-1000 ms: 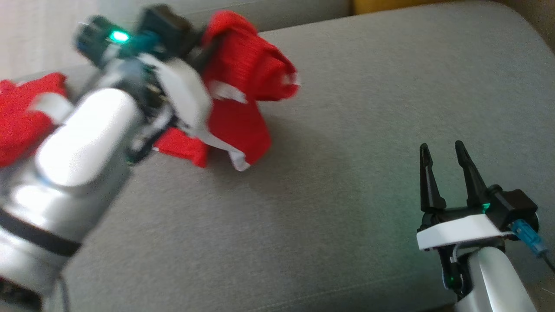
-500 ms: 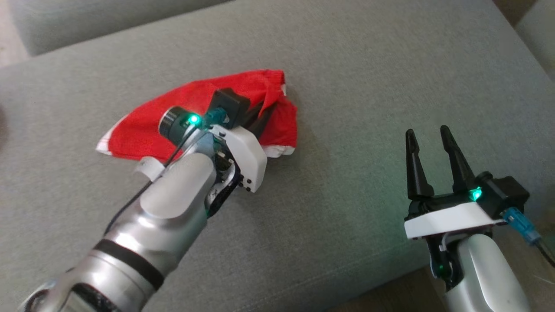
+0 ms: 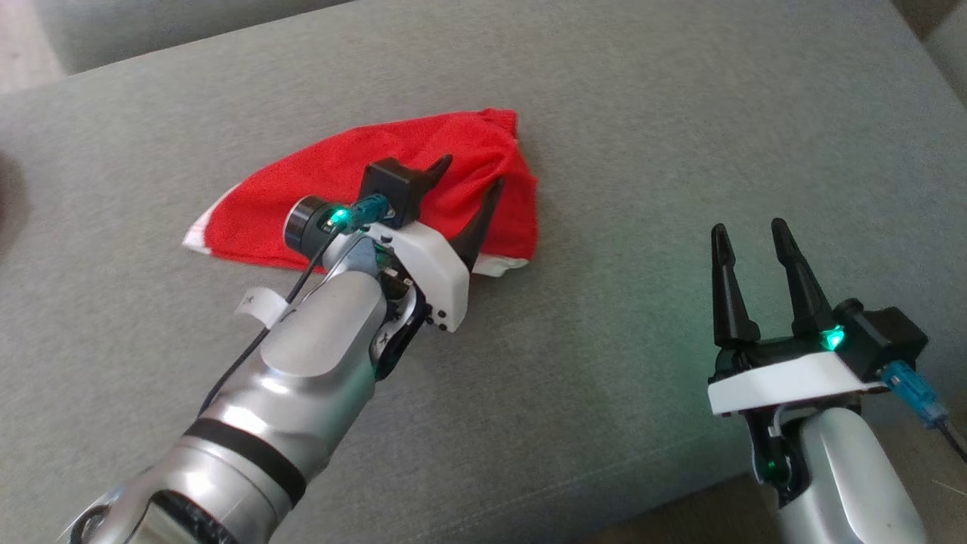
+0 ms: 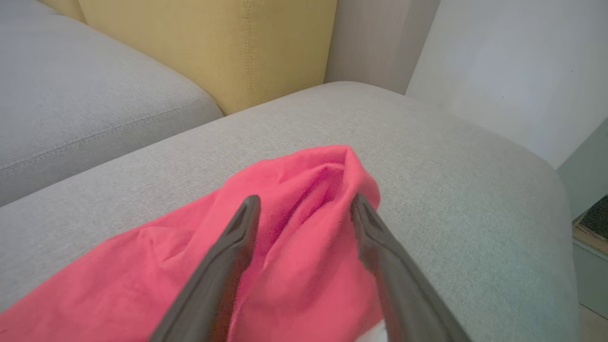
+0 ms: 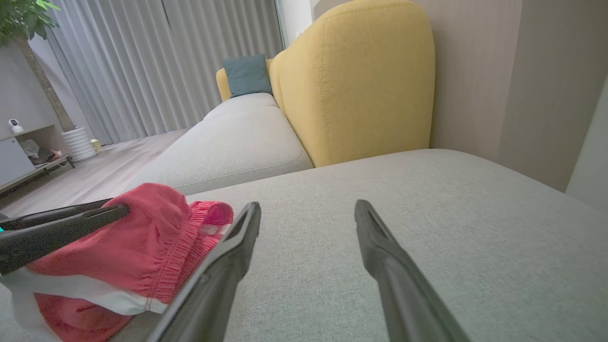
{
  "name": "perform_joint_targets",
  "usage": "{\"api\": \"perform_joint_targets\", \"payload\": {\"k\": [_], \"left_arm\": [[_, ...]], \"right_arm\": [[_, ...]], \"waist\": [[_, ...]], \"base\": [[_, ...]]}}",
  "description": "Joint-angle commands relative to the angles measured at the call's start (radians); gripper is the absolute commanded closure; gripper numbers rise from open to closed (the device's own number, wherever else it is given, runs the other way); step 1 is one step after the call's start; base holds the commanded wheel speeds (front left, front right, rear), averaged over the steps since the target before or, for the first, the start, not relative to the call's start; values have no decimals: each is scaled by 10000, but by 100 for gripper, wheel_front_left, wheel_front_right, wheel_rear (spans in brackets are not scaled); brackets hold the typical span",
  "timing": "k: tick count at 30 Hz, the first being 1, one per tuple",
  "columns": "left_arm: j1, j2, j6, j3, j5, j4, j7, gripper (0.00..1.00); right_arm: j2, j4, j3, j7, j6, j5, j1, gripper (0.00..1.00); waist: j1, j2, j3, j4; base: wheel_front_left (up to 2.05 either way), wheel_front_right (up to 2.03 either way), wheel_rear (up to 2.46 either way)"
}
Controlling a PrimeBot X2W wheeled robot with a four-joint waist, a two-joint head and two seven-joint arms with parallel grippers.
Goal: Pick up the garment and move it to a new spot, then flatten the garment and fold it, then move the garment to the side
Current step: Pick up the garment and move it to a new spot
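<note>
Placement step, judged complete; flattening comes next. The garment (image 3: 363, 162), red knit with white trim and a gathered elastic band, lies on the grey sofa cushion (image 3: 642, 113) in a rough wedge, flatter toward the robot's left and bunched into folds at the other end. The left gripper (image 3: 472, 170) hovers at that bunched end, fingers spread to either side of a raised fold and pinching nothing. The right gripper (image 3: 748, 224), likewise spread and empty, rests over bare cushion well apart from the cloth. The next move probably calls for both grippers to take opposite edges and draw the fabric outward; the bunched end, where layers overlap, needs the most spreading.
</note>
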Motion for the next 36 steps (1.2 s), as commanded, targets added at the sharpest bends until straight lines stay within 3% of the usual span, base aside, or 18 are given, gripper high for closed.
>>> {"api": "perform_joint_targets", "payload": {"k": [1,6,12,18,24,36], "left_arm": [[-503,46,70,359,-21,-352,-117,0],[-305,54,259,699,262,-1071,-131,0],[375,474,653,1591,755,-2328,-133,0],[2071,950,1428,3205,1003,-3988,-134,0],[3864,1199,1902,4398,1479,-5311,-135,0],[6585,1206,2078,6048,2547,-6782,-135,0]], "right_arm": [[-45,-289,185,-109,75,22,-359,0],[-45,-293,122,-109,75,-70,-310,0],[-45,-288,2,-109,75,-237,-246,0],[-45,-281,-99,-109,75,-388,-129,0],[-45,-296,-189,-109,75,-485,5,0],[-45,-406,-249,-109,75,-610,409,0]], "waist": [[0,0,-82,227],[0,0,-235,783],[0,0,-439,1481],[0,0,-731,2093],[0,0,-874,2506],[0,0,-1227,2942]], "base": [[0,0,0],[0,0,0],[0,0,0],[0,0,0],[0,0,0],[0,0,0]]}}
